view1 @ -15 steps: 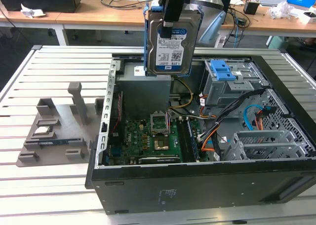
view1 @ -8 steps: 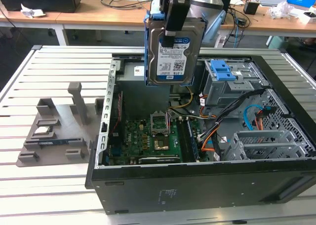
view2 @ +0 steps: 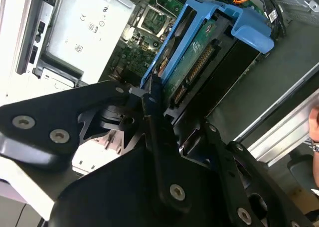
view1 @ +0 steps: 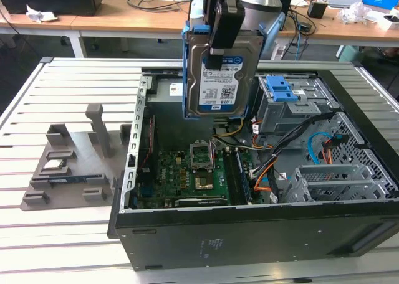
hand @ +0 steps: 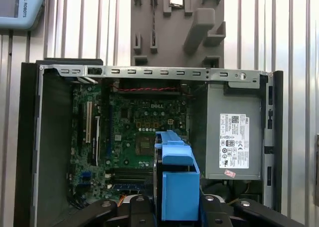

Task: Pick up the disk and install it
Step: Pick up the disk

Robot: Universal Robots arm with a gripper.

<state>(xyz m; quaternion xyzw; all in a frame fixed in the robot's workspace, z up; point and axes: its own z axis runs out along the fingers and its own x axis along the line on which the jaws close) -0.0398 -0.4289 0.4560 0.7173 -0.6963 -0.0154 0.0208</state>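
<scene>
1 disk (view1: 218, 88) in pincer (view1: 218, 52), abv PC (view1: 249, 246)

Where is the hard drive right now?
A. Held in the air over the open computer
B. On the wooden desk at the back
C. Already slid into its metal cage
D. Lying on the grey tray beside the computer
A: in the exterior view the robot's fingers clamp the hard drive upright in the air above the open computer.
</scene>
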